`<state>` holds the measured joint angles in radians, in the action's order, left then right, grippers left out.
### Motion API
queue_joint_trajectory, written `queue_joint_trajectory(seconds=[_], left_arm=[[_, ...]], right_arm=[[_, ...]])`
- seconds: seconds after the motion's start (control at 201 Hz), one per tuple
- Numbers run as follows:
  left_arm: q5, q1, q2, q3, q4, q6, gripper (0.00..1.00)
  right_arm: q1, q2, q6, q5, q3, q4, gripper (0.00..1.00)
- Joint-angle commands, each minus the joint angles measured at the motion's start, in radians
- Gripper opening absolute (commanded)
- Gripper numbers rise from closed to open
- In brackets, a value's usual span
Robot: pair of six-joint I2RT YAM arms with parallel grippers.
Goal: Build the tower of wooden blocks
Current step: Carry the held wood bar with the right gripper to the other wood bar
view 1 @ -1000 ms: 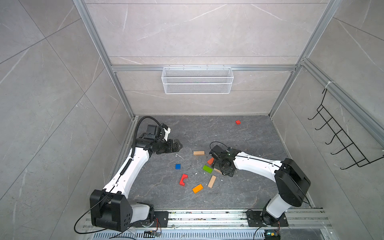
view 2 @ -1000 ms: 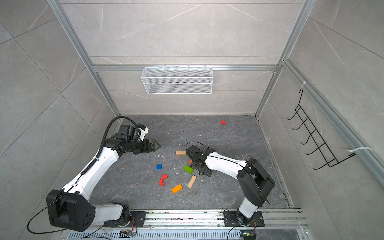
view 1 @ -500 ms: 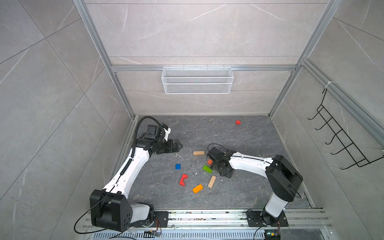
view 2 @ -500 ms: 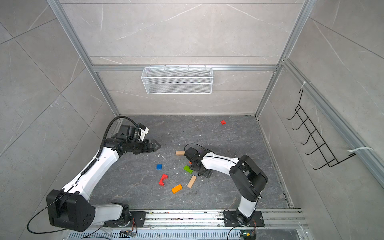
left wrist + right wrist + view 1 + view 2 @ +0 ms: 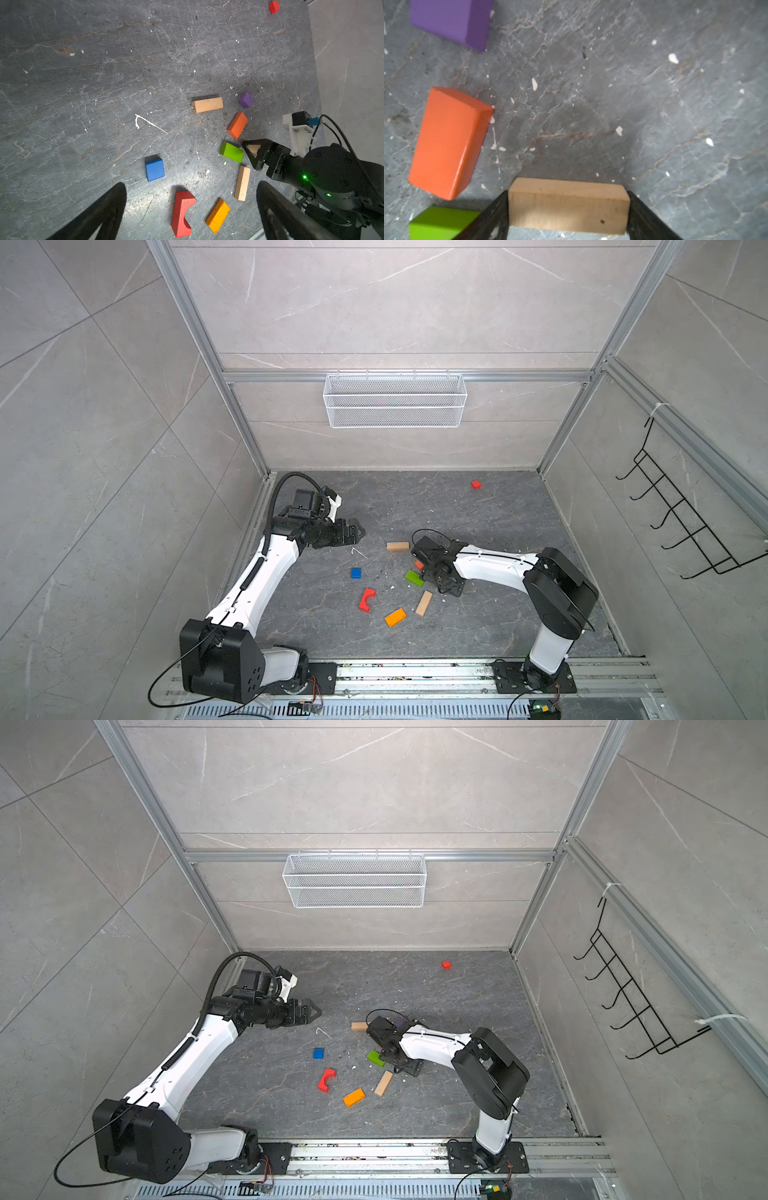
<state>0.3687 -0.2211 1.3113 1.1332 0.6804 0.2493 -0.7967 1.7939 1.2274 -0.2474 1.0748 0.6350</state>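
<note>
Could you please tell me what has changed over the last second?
The right end effector moved down and began closing onto a tan block. The left end effector stayed open and still; the scattered blocks did not move.

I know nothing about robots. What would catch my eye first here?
Bright toy blocks lie scattered on the dark floor between the left arm and right arm. The right fingers are closing on a tan block beside a green block and an orange block; the left fingers hang open.
</note>
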Motion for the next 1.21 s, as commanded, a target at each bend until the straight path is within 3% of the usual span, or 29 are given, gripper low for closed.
queue_joint_trajectory(seconds=[0.0,0.294,0.433,0.727,1.205], left_arm=[[-0.005,-0.005,-0.029,0.002,0.003,-0.018,1.00],[0.029,-0.005,-0.018,0.004,0.002,-0.008,1.00],[0.022,-0.006,-0.006,0.010,0.011,-0.003,1.00],[0.027,-0.001,-0.016,0.008,0.002,-0.002,1.00],[0.019,0.044,-0.025,0.001,-0.017,0.025,1.00]], right_arm=[[-0.006,0.020,-0.031,-0.018,-0.004,0.017,0.73],[-0.005,-0.072,-0.201,-0.070,-0.018,0.012,0.63],[-0.006,-0.110,-0.356,-0.077,0.016,0.015,0.59],[-0.006,-0.018,-0.524,0.005,0.210,0.012,0.57],[-0.008,0.202,-0.567,0.092,0.456,0.026,0.58]])
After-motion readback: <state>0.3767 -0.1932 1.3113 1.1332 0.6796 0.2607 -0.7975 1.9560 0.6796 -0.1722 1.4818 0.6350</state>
